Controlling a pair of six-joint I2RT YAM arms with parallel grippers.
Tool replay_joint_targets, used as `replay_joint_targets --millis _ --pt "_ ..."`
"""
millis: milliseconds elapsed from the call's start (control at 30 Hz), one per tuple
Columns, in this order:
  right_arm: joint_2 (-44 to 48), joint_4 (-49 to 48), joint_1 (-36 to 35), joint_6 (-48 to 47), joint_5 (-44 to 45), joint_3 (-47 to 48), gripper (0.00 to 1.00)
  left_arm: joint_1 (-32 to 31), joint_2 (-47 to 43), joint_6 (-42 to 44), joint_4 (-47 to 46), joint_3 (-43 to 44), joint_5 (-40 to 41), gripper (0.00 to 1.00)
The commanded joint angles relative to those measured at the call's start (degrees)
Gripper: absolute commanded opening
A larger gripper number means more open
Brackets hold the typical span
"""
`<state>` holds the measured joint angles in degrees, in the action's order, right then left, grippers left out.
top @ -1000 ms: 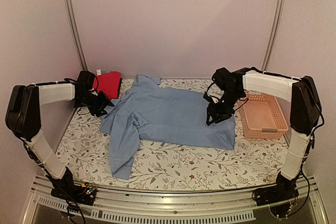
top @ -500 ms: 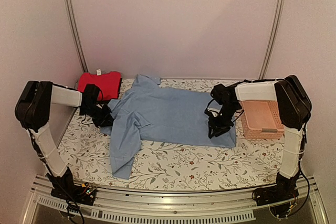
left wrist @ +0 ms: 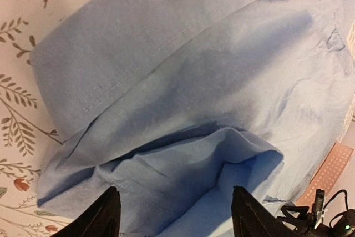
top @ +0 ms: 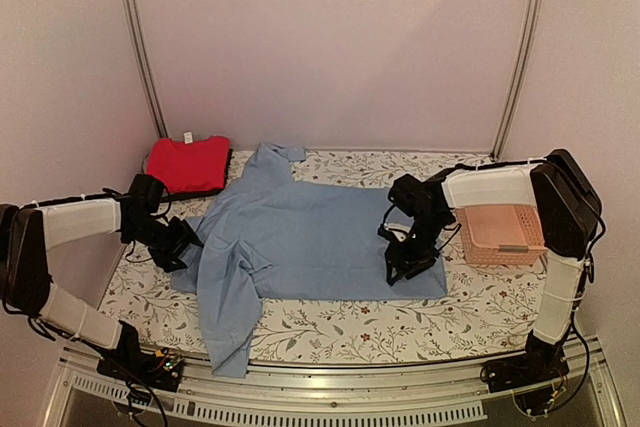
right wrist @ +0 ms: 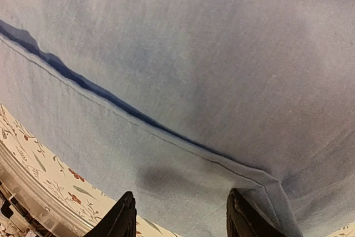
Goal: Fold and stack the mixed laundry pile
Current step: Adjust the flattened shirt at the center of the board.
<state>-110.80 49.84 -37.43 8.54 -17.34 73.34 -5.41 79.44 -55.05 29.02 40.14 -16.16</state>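
1 blue shirt [top: 300, 237] lies under left hand [top: 185, 245] — and right hand [top: 400, 265].

We see the light blue shirt [top: 310, 237] spread over most of the table's middle, one sleeve [top: 225, 317] trailing twd the near edge on the L. Bare tablecloth [top: 400, 317] btwn the shirt hem & the near rail gives a gripper room to pass, esp. centre & R. The red garment [top: 187, 163] fills the far-L corner. The pink basket [top: 500, 232] blocks the R side, just beside the shirt. The L arm [top: 85, 219] & R arm [top: 490, 187] reach in from the sides. Walls close us in L, R & behind.
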Motion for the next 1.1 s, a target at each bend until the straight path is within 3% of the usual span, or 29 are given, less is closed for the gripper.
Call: replay_joint_targets --millis 0,133,233,433,533,700,867,1067 --pt "3.6 1.7 2.0 2.3 -0.3 0.5 0.56 0.4 -5.3 4.0 8.6 4.2 1.3 0.68" --pt "6.0 2.3 4.1 1.3 -0.2 1.3 0.58 -0.8 -8.1 5.3 12.5 3.4 0.4 0.70" --pt "7.3 0.3 5.8 0.8 -2.2 2.1 0.59 -1.2 -8.1 7.5 7.4 3.2 -2.6 0.72" --pt "1.4 -3.3 6.1 0.4 -8.4 6.3 0.58 -4.8 5.2 14.6 3.1 13.8 -1.0 0.70" --pt "-2.3 -5.3 6.1 0.9 -10.1 6.6 0.58 -5.4 12.2 15.3 1.2 17.1 -1.0 0.63" --pt "-5.0 -5.8 6.1 1.0 -9.2 2.1 0.57 -6.1 19.1 13.4 -1.9 14.4 -4.4 0.51" --pt "-1.2 -7.6 6.1 3.8 -11.0 -7.8 0.57 -8.4 16.7 8.6 -1.5 6.3 -5.4 0.45" --pt "8.1 -10.9 6.0 11.0 -17.2 -23.3 0.56 -10.8 4.2 1.3 2.5 -5.0 -6.8 0.39"
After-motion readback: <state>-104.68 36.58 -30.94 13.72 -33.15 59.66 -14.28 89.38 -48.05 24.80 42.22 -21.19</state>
